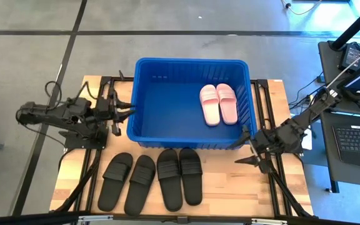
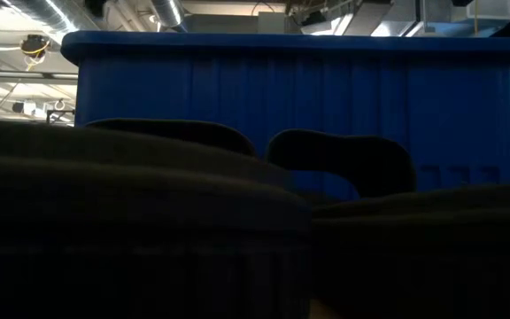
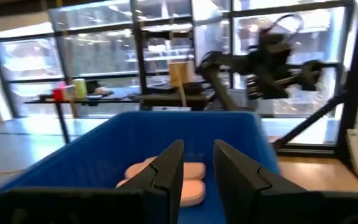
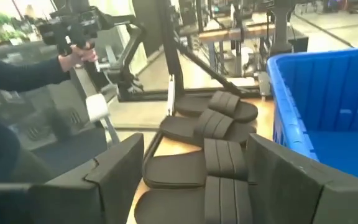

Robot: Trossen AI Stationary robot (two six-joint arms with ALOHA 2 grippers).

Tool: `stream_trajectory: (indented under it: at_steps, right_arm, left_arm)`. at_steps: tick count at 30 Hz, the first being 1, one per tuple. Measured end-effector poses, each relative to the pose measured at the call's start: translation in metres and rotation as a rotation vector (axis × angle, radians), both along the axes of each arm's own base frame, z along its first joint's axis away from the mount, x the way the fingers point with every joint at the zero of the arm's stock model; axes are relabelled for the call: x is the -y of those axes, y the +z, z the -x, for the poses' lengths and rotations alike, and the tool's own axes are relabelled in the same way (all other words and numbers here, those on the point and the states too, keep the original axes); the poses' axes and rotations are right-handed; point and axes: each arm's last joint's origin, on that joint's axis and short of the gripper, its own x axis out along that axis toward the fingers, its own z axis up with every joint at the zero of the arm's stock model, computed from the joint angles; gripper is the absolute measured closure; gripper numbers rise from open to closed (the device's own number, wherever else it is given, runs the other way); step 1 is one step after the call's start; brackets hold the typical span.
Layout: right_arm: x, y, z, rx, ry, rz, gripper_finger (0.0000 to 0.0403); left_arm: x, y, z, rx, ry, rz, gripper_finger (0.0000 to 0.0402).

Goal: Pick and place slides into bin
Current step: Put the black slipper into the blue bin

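The blue bin [image 1: 192, 61] stands at the table's far middle, with two pale pink slides [image 1: 218, 104] lying side by side on its floor, right of centre. Several black slides [image 1: 152, 181] lie soles down in a row on the wood in front of the bin, and the low view shows them close up [image 2: 184, 177] before the bin wall [image 2: 299, 97]. My left gripper [image 1: 130, 111] hovers level at the bin's left rim, narrowly open and holding nothing [image 3: 197, 158]. My right gripper [image 1: 245, 147] hangs wide open by the bin's near right corner, pointing toward the black slides [image 4: 222, 155].
A desk with a laptop [image 1: 358, 137] stands beyond the table's right edge. A person's arm and hand holding a device [image 4: 73, 56] show in the room past the table's near edge. Bare wood [image 1: 230, 187] lies right of the black slides.
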Motion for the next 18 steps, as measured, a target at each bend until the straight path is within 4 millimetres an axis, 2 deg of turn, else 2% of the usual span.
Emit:
stream_trajectory:
  at_steps: [4, 6, 11, 18]
  right_arm:
    - [0.004, -0.005, 0.012, 0.005, 0.032, 0.026, 0.0118]
    - [0.007, -0.008, 0.018, -0.021, 0.043, 0.045, 0.0118]
    - [0.013, -0.011, 0.028, -0.069, 0.052, 0.031, 0.0118]
    - [0.02, -0.008, 0.036, -0.046, 0.056, 0.052, 0.0118]
  left_arm:
    - [0.016, 0.027, -0.027, -0.065, -0.086, 0.004, 0.0319]
    - [0.028, 0.035, -0.042, -0.153, -0.136, 0.004, 0.0319]
    - [0.067, 0.036, -0.071, -0.488, -0.224, 0.025, 0.0319]
    - [0.13, 0.029, -0.086, -0.855, -0.24, 0.162, 0.0319]
